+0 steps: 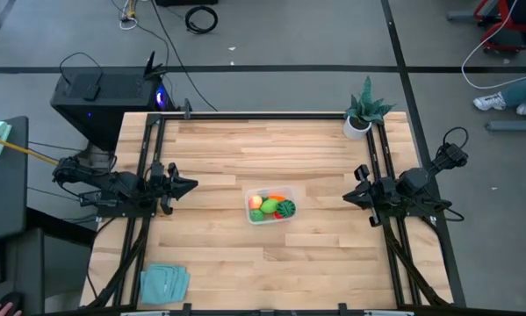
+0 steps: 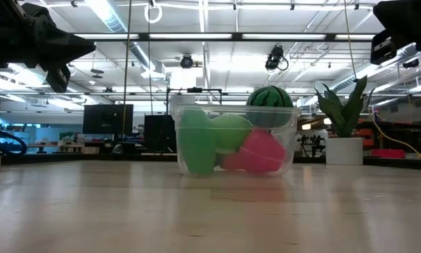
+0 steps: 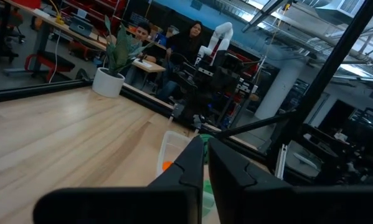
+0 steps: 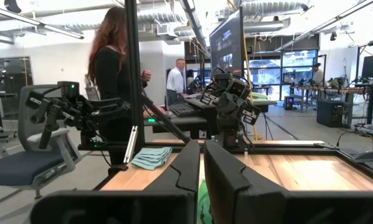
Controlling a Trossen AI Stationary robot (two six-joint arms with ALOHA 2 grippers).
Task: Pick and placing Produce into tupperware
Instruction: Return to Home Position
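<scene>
Sitting mid-way across the table (image 1: pixel 245 149), the tupperware (image 1: pixel 254 219) holds the produce (image 1: pixel 272 206) — none seen loose. Left gripper (image 1: pixel 189 185) and right gripper (image 1: pixel 349 197) hang empty at opposite sides, fingers together — the packing looks finished.

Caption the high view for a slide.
Small clear plastic rectangular container of toy produce centred on the wooden table, flanked by the left gripper and right gripper.
</scene>
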